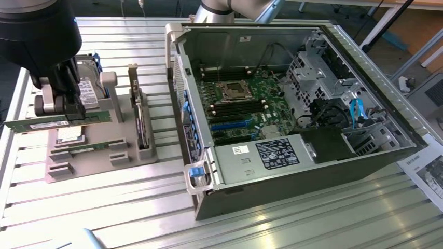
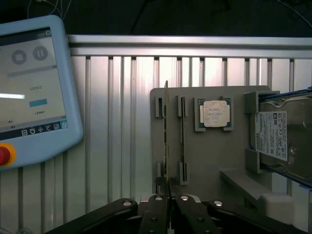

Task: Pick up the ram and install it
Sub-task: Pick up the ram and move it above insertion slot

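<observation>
My gripper (image 1: 66, 110) is shut on the ram (image 1: 41, 124), a long green strip held level just above the grey parts holder (image 1: 104, 163) at the exterior view's left. In the wrist view the ram (image 2: 166, 131) shows edge-on, pinched between the black fingers (image 2: 155, 214) of my gripper (image 2: 168, 197). A second, similar green strip (image 2: 182, 129) stands in its slot in the holder (image 2: 209, 161), close beside the held one. That second strip (image 1: 84, 151) lies lower in the holder in the exterior view.
The open computer case (image 1: 360, 155) lies at the exterior view's right, its motherboard (image 1: 239, 106) exposed. The holder also carries a silver processor (image 2: 216, 113), a hard drive (image 2: 282, 136) and a dark upright card (image 1: 140, 122). A teach pendant (image 2: 29, 92) lies on the slatted table.
</observation>
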Controlling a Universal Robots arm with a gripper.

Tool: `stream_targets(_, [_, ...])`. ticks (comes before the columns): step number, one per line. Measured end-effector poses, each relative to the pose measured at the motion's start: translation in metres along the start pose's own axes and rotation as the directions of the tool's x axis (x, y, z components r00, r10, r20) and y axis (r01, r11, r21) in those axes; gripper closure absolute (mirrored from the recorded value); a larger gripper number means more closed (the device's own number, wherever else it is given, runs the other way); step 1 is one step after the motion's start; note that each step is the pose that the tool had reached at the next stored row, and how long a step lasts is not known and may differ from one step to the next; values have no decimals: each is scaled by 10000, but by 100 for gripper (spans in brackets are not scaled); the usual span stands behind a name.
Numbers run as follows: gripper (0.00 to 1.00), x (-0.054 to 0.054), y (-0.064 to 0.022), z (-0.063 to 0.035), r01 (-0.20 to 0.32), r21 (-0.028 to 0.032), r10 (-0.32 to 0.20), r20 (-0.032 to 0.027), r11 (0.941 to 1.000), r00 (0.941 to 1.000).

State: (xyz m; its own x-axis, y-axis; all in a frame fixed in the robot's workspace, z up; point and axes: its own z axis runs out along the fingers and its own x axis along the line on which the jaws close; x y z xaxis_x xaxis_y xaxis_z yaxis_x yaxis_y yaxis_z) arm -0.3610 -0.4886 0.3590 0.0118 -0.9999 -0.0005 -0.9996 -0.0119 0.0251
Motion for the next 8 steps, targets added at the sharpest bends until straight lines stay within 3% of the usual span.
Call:
stream_targets(5, [88, 0, 1, -29, -1, -3, 1, -2, 10000, 10000])
stream_targets(8, [88, 0, 3, -112, 0, 0, 0, 0, 10000, 10000])
